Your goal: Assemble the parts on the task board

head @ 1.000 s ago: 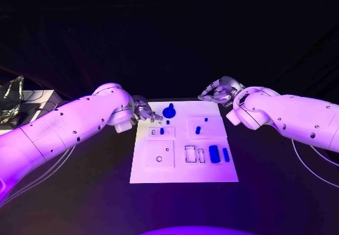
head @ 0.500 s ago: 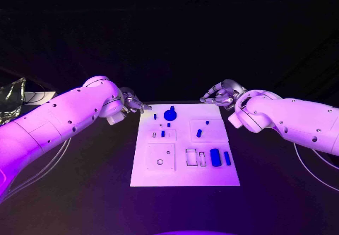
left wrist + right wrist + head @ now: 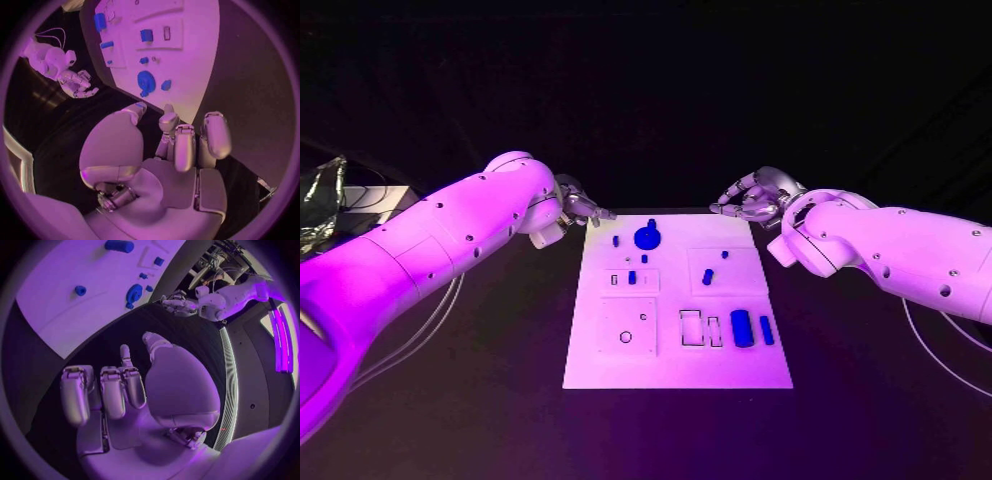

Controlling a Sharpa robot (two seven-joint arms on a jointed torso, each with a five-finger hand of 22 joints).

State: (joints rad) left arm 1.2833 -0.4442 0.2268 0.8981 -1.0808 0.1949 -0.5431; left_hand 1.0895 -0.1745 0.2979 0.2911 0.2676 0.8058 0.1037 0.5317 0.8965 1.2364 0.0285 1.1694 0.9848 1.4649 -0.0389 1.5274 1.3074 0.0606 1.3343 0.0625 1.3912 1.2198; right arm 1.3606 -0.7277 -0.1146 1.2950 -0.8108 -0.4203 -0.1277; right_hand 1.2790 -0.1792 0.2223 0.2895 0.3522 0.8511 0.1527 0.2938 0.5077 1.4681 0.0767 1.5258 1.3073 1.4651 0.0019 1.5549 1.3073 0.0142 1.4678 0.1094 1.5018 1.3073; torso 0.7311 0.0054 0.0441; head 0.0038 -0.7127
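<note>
The white task board [image 3: 668, 360] lies in the middle of the black table. A large round blue part [image 3: 648, 237] stands near its far edge, with small blue parts [image 3: 708, 276] in the middle blocks and two long blue parts [image 3: 741, 327] at the right. My left hand [image 3: 581, 208] hovers off the board's far left corner, fingers curled in, holding nothing. My right hand [image 3: 750, 196] hovers beyond the far right corner, likewise curled and empty. In the left wrist view my left hand [image 3: 178, 145] faces the board [image 3: 194, 75] and the round part [image 3: 146, 81]. The right wrist view shows my right hand [image 3: 119, 390] off the board [image 3: 56, 310].
Outlined empty slots [image 3: 689, 327] sit beside the long blue parts, and a small ring [image 3: 625, 337] marks the near left block. A pale box with a crumpled foil bag [image 3: 322, 200] stands at the table's far left. Cables [image 3: 935, 350] trail under the right arm.
My left hand has drawn back from the board's far left corner to just off the board. The right hand has stayed about where it was.
</note>
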